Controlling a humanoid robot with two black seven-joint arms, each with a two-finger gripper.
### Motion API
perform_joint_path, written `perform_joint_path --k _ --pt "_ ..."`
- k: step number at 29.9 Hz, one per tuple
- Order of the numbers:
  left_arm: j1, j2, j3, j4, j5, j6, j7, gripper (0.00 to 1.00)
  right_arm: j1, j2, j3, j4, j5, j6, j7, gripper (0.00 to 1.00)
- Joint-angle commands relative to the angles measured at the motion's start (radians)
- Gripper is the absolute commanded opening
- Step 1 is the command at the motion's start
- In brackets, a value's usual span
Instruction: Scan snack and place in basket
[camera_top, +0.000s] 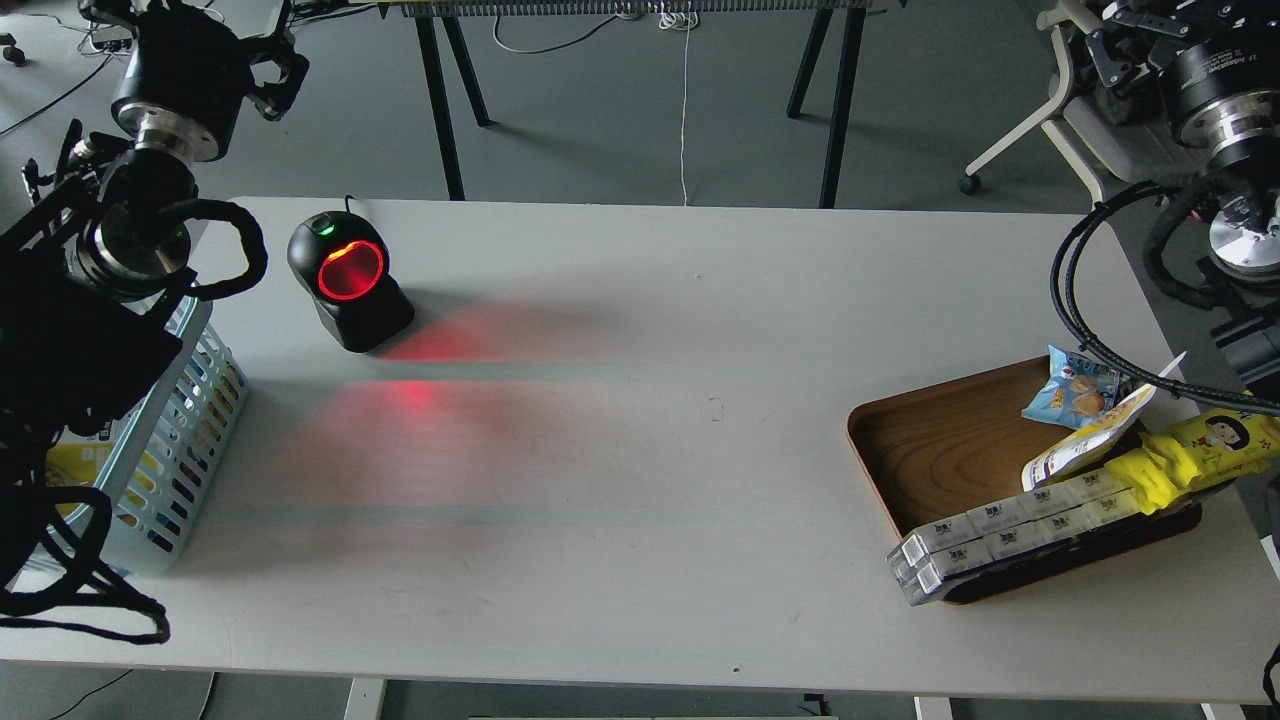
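The snack (1090, 440) lies in the tray (930, 450), far from both arms' fingers.

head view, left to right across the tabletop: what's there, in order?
basket → barcode scanner, glowing red → wooden tray. On the tray, the blue snack bag, the snack and the long packs overlap, so I leave their order out.

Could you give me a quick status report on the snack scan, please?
Left gripper up top-left, empty; right up top-right. Snack in tray, unscanned. Path to scanner open.
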Motion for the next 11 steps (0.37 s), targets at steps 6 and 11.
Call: perform_joint_path --k 6,11 --pt "0.012 -0.013 -0.03 -0.003 -0.012 -0.005 0.018 1.0 0.011 -0.008 -0.009 0.014 -0.002 0.014 0.0 0.99" --pt "0.015 -0.011 -0.039 -0.005 -0.012 -0.005 0.026 1.0 0.014 -0.016 -0.008 0.034 -0.002 0.014 0.0 0.99"
